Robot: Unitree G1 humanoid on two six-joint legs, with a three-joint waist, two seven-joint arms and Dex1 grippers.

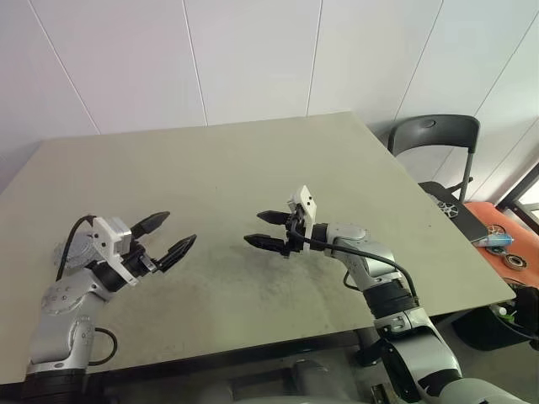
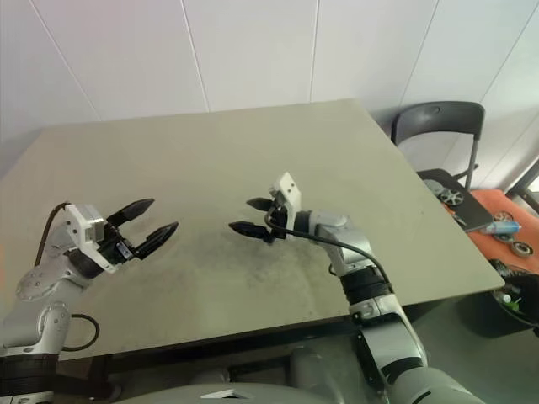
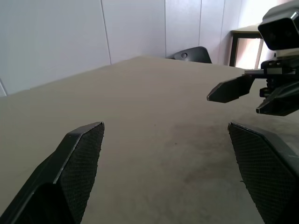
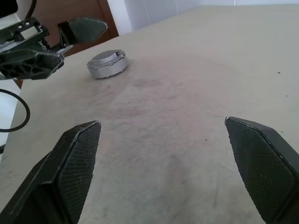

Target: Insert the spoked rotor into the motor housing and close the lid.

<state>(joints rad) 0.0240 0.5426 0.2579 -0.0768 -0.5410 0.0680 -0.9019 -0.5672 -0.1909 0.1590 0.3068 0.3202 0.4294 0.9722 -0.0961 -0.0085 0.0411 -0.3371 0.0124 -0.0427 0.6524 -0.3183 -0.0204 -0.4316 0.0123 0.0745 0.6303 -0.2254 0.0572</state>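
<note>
left claw (image 1: 169,236) empty, spread | right claw (image 1: 264,230) empty, spread | chair (image 1: 435,141) beyond table (image 1: 253,168)

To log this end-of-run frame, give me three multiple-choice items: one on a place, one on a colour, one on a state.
1. Where does the silvery round part lie?
A. On the chair
B. On the table near the left gripper
C. Between the right gripper's fingers

2. What colour is the chair?
A. Dark grey
B. Red
C. White

3. How do the grippers stand?
A. Both shut
B. Left shut on the part
C. Both open, holding nothing

Answers:
1 B: the silvery round part rests on the table close to the left gripper.
2 A: the chair has a dark grey seat back.
3 C: the left gripper and the right gripper have spread fingers with only the tabletop between them.
</note>
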